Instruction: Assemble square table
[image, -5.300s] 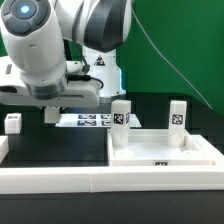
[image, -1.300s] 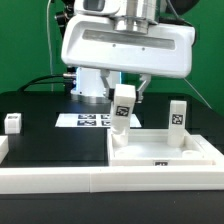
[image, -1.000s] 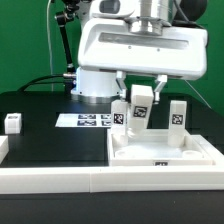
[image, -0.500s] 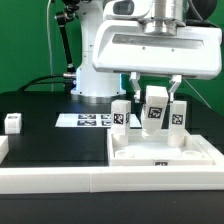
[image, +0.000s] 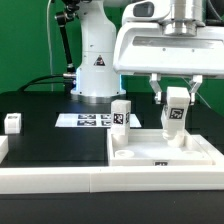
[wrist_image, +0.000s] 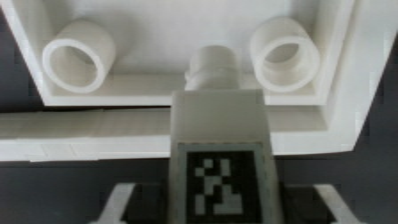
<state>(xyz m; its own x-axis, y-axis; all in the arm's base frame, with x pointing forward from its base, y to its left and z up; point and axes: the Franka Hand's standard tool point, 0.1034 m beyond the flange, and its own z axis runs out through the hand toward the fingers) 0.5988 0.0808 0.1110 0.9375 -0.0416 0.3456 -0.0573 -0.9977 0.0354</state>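
Observation:
My gripper (image: 175, 103) is shut on a white tagged leg (image: 176, 120), held upright above the near part of the square table's white slab (image: 160, 152). A second leg (image: 121, 113) stands at the slab's far left corner. A third small leg (image: 12, 122) sits alone at the exterior view's left. In the wrist view the held leg (wrist_image: 222, 150) runs between my fingers (wrist_image: 139, 200), its peg tip (wrist_image: 208, 65) pointing between two round sockets (wrist_image: 80, 60) (wrist_image: 285, 55) of the slab. Anything behind the held leg is hidden.
The marker board (image: 85, 120) lies flat on the black surface behind the slab. A long white rail (image: 50, 178) edges the front. The robot base (image: 97, 60) stands at the back, with a green backdrop behind it.
The gripper has carried the leg toward the exterior view's right, from over the black surface left of the slab to over the slab's near part. The grip is unchanged.

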